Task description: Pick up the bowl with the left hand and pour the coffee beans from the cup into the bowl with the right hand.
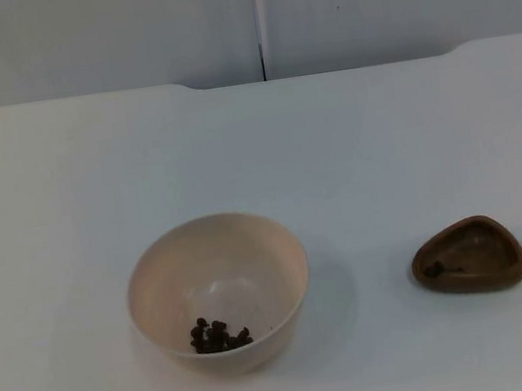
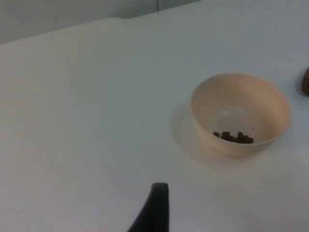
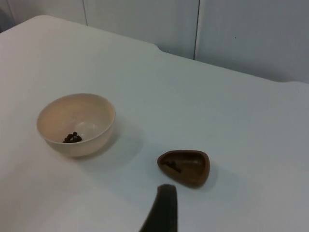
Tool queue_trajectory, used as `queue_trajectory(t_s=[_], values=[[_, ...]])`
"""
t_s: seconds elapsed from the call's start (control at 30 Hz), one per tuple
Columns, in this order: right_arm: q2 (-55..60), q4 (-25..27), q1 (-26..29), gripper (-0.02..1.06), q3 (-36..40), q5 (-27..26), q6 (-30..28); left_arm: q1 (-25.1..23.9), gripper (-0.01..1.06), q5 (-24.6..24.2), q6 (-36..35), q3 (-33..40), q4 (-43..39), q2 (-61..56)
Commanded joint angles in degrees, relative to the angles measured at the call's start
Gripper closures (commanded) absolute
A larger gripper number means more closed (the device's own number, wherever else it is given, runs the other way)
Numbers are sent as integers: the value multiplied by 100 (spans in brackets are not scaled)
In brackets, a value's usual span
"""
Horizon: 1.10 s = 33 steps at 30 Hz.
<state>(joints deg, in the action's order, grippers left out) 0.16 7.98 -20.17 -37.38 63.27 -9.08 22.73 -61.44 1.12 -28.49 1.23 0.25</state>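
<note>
- I see the bowl (image 1: 218,292) near the worktop's (image 1: 73,173) front edge, beans (image 1: 218,335) inside.
- Cup (image 1: 468,255) stands well apart, toward the right edge.
- Each arm's pincer waits clear of both; whether apart or together, I can't tell.
- Risk, I judge: the bowl's rounded wall may slip when gripped, scattering beans.

Both arms held back, high over the surface

One black fingertip of the left gripper (image 2: 153,208) stood raised above the white surface (image 1: 65,184), touching nothing. A fingertip of the right gripper (image 3: 161,210) hung likewise, apparently empty. With one finger visible each, their opening could not be judged.
</note>
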Motion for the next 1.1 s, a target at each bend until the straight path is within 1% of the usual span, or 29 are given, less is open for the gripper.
queue_trajectory(t_s=[0.0, 0.1, 0.3, 0.43, 0.47, 0.57, 0.77, 1.07], values=[[-16, -9, 30, 32, -14, 80, -78, 11, 21, -16, -47, 17, -25, -25], [-16, -52, 30, 32, -2, 223, -78, 11, 21, -16, -47, 17, -25, -25], [-16, -52, 30, 32, 9, 245, -10, 11, 21, -16, -47, 16, -36, -25], [-16, -174, 30, 32, 443, 146, 305, 11, 21, -16, -47, 16, -36, -25], [-16, -174, 30, 32, 443, 146, 305, 11, 21, -16, -47, 16, -36, -25], [-16, -295, 30, 32, 776, -89, 446, 11, 21, -16, -47, 16, -36, -25], [-16, -501, 30, 32, 788, -143, 720, 11, 21, -16, -47, 16, -36, -25], [-16, -493, 30, 32, 788, -143, 690, 11, 21, -16, -47, 16, -36, -25]])
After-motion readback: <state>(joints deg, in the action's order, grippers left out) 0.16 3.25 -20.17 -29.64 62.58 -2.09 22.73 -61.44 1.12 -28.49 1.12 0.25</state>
